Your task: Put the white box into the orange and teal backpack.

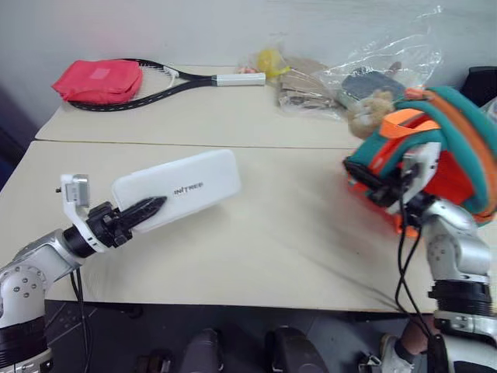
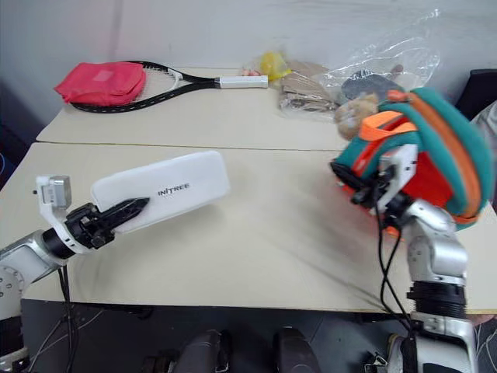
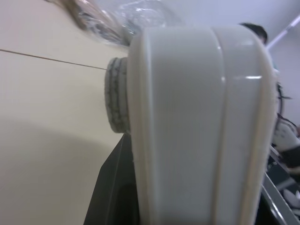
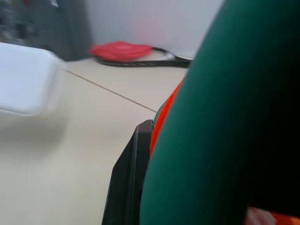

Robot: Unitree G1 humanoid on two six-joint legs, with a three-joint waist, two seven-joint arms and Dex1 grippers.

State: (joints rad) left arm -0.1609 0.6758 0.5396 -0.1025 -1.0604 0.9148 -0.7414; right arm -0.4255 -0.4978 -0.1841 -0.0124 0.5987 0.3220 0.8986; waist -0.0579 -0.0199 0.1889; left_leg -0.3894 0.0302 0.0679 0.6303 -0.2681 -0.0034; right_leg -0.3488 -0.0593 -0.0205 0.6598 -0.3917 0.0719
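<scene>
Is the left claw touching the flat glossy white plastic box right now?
Touching. In the left eye view the left claw is clamped on the flat glossy white plastic box, one black finger lying across its top.

left arm reaches in low from the left, its gripper clamped on the box. right arm stands upright, its gripper closed on the backpack.

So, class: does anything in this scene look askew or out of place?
Yes. The white box is tilted up off the table, held at one end by the left gripper. The orange and teal backpack hangs lopsided in the right gripper.
</scene>
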